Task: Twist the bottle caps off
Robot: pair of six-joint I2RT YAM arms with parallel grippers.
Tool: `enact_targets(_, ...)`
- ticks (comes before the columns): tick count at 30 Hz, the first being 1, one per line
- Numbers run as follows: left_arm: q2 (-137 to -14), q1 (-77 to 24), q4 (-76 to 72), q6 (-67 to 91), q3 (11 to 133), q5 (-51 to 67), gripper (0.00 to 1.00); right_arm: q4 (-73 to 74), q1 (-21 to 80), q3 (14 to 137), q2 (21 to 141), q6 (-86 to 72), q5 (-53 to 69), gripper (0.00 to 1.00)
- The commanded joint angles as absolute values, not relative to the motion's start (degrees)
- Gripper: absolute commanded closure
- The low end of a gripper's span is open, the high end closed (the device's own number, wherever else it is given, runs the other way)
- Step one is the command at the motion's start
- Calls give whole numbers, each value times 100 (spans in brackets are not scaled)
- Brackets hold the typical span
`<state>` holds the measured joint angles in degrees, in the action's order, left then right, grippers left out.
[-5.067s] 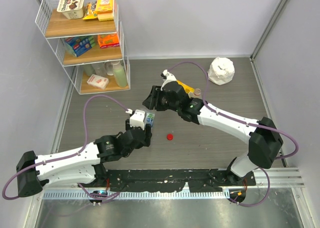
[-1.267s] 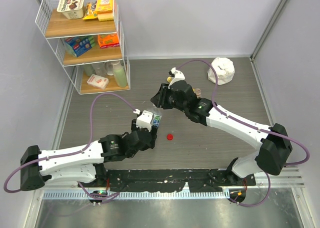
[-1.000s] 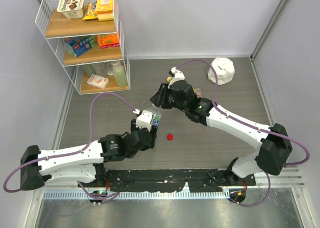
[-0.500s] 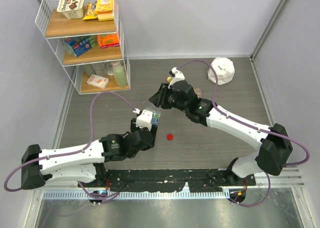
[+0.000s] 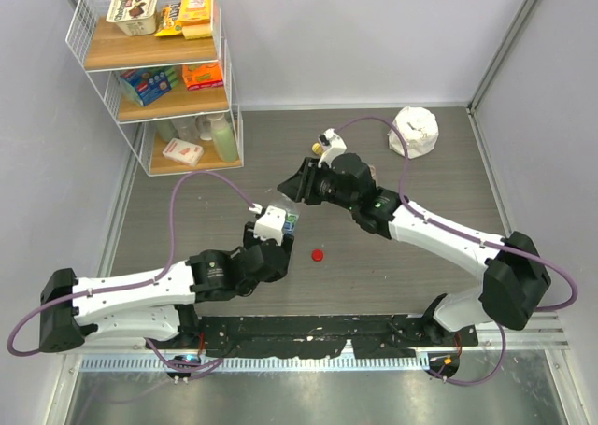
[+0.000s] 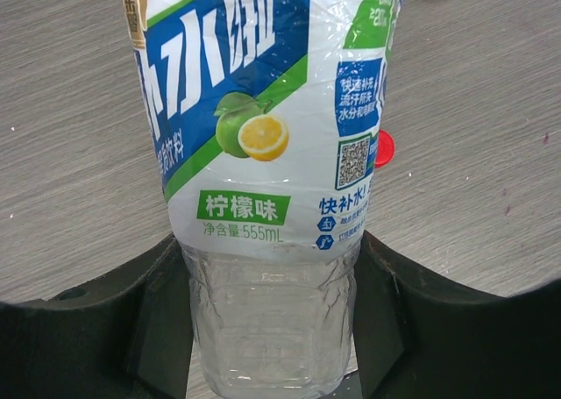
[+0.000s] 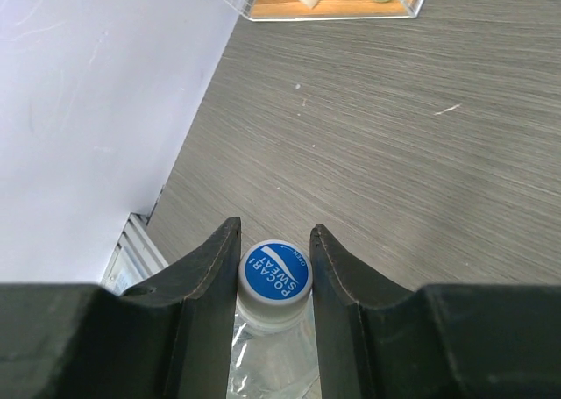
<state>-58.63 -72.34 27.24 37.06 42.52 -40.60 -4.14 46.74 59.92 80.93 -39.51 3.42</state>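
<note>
My left gripper (image 6: 272, 281) is shut on the lower body of a clear bottle with a blue-white label (image 6: 263, 136) and holds it tilted above the table. In the top view this bottle (image 5: 292, 222) runs from my left gripper (image 5: 277, 231) up to my right gripper (image 5: 298, 192). My right gripper (image 7: 273, 239) is shut on its white cap with a blue top (image 7: 275, 273), a finger on each side. A loose red cap (image 5: 318, 254) lies on the table and also shows in the left wrist view (image 6: 383, 148). The other bottles are mostly hidden behind my right arm.
A white wire rack (image 5: 154, 70) with boxes and bottles stands at the back left; its corner shows in the right wrist view (image 7: 333, 0). A crumpled white bag (image 5: 414, 131) lies at the back right. Grey walls close in both sides.
Both arms have shifted slightly right with the bottle. My right wrist has turned around the cap while my left gripper keeps hold of the bottle.
</note>
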Motion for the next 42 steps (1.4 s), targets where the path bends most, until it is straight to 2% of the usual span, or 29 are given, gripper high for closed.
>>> enact_targets(1,-5696,-7269,2452,3674,4439,-4026,100,-1475,4580,5722,7726,-3885,1370,98)
enact_targets(9,-5134,-7260,1847,3569,4017,-3297,100,-3356,3772,4853,7295,-4456,3136,98)
enact_targets(20,-4544,-7260,151,3041,3384,-1153,100,-4499,3691,4641,7031,-4544,3981,98)
enact_targets(32,-4017,-7268,360,3384,3006,-1837,100,-3534,3691,4799,6662,-4061,3393,98)
enact_targets(36,-4078,-7260,457,3445,2979,-1916,100,-3174,3674,4913,6618,-3990,3024,74)
enact_targets(37,-4139,-7268,492,3463,2988,-1951,100,-3086,3674,4939,6601,-3955,2893,62)
enact_targets(38,-4174,-7260,510,3472,2997,-1977,100,-2989,3674,4983,6601,-3912,2848,57)
enact_targets(40,-4297,-7268,589,3515,3041,-2021,100,-2797,3674,5053,6592,-3885,2708,38)
enact_targets(41,-4367,-7260,624,3507,3041,-2048,100,-2717,3683,5106,6583,-3876,2568,23)
enact_targets(42,-4429,-7260,641,3524,3067,-2083,100,-2559,3674,5124,6583,-3859,2514,15)
